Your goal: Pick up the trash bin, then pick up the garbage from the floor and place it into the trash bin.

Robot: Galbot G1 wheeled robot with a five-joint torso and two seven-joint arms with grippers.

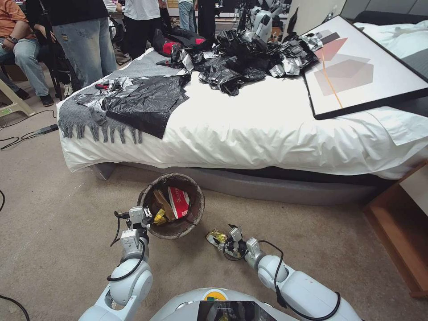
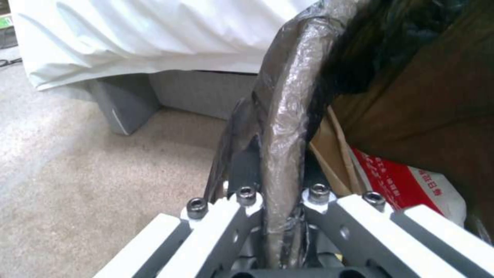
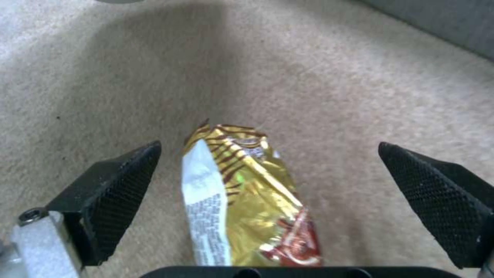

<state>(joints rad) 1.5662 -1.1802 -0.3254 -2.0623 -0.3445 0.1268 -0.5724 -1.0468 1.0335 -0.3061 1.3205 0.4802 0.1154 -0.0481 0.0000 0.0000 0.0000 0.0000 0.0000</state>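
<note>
Right gripper (image 3: pixel 268 170) low, astride wrapper (image 3: pixel 242 193)

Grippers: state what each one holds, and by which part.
Left gripper is shut on the trash bin, by its bag-covered rim. Right gripper is open, holding nothing, straddling a gold snack wrapper.

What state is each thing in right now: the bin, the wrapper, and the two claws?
Bin: upright, partly filled, rim gripped.
Gold wrapper: lying on carpet, between open fingers, not gripped.
Left gripper: shut on bin rim.
Right gripper: open, around wrapper.
</note>
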